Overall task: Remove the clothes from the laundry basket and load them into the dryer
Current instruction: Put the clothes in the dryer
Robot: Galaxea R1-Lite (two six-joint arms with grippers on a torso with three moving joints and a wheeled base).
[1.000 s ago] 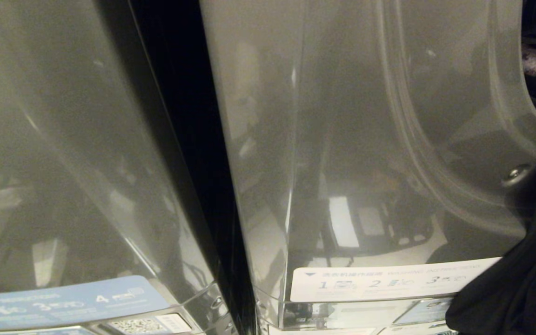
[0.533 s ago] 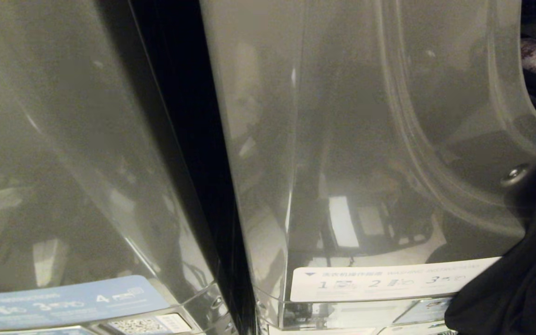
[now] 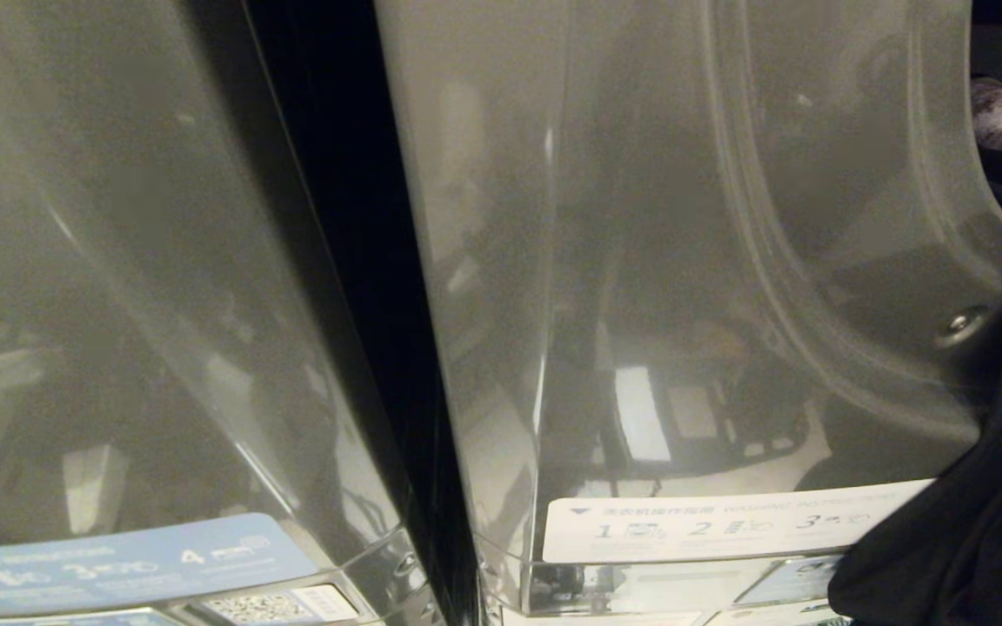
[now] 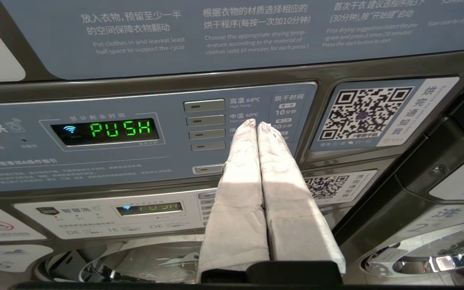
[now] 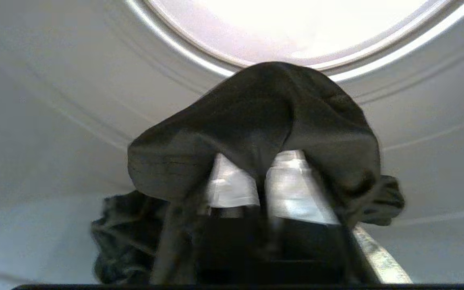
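Right wrist view: a dark garment [image 5: 264, 133] is seen draped over the right claw [image 5: 262, 185] inside the pale drum [image 5: 54, 121] of the dryer. Whether the fingers [image 5: 232, 187] are pinched on the cloth or just parting cannot be told, since the fabric hides their tips. A second dark bundle [image 5: 127, 233] is seen lower down, though whether it belongs to the same garment cannot be judged.

In the head view, black cloth [image 3: 971, 522] is seen hanging at the right edge, over the rim of the door opening [image 3: 901, 348]. That is judged the main risk: if the claw is pulled back with fabric snagged on a finger, the garment could be dragged out again, or left trailing across the rim.

The left claw [image 4: 257, 125] is parked with its fingers together before a control panel [image 4: 135, 137] reading PUSH [image 4: 121, 129].

Counted: two machine fronts in the head view, two displays, two large QR codes, one garment for certain. No basket is in view.
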